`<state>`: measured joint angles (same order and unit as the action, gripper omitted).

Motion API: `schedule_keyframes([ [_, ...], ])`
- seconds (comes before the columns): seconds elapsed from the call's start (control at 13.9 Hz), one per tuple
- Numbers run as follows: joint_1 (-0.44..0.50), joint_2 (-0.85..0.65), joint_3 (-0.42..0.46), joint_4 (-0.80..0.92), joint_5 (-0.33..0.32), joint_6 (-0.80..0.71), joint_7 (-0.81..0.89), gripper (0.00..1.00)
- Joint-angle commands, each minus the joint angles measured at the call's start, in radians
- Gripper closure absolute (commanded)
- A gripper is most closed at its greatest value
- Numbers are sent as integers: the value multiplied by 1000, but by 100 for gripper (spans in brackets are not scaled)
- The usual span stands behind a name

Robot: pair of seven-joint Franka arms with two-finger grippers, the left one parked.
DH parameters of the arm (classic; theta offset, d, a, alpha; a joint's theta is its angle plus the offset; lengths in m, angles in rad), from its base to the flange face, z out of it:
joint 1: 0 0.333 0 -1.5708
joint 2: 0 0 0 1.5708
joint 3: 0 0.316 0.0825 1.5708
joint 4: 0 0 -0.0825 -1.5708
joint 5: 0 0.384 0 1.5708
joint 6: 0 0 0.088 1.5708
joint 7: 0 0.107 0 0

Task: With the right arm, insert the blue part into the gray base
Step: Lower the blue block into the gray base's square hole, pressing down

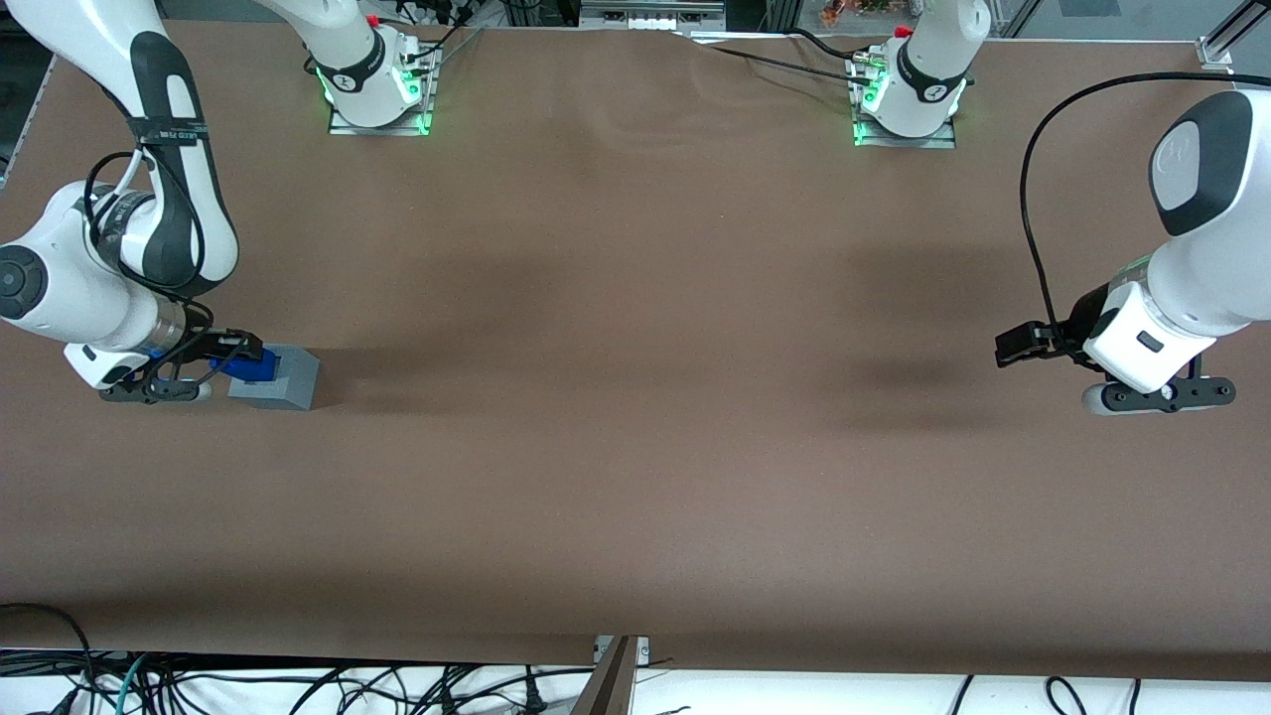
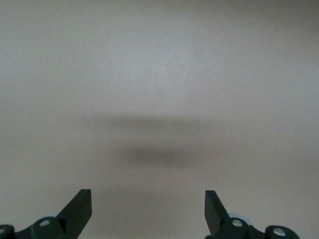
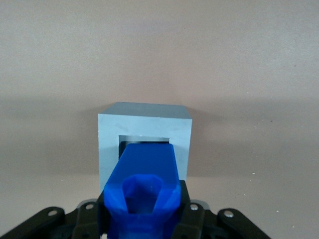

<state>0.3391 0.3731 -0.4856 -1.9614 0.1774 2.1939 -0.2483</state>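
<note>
Gripper [image 3: 142, 219] clamped on the blue part [image 3: 142, 186] — black fingers [image 3: 192, 216] pressed against either flank of the knob end, seen from the right wrist. Blue part's block end poking into the square recess of the gray base [image 3: 144, 144], not fully seated, most of its length out in the open. In the front view, gripper [image 1: 226, 354] low over the brown worktop [image 1: 635, 447], holding the blue part [image 1: 250, 367] on top of the gray base [image 1: 276, 378]. Base resting on the worktop near the edge at the working arm's end — roughly midway between the near and far edges. Right arm [image 1: 119, 248] bent down over that spot.
</note>
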Motion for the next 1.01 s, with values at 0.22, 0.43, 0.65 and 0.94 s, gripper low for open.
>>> schedule_keyframes([
  [0.22,9,-22,1,-25,-16,21,41,100],
  [0.43,11,-20,1,-24,-16,23,44,100],
  [0.65,15,-17,1,-24,-16,23,53,100],
  [0.94,20,-14,4,-22,-16,30,63,100],
])
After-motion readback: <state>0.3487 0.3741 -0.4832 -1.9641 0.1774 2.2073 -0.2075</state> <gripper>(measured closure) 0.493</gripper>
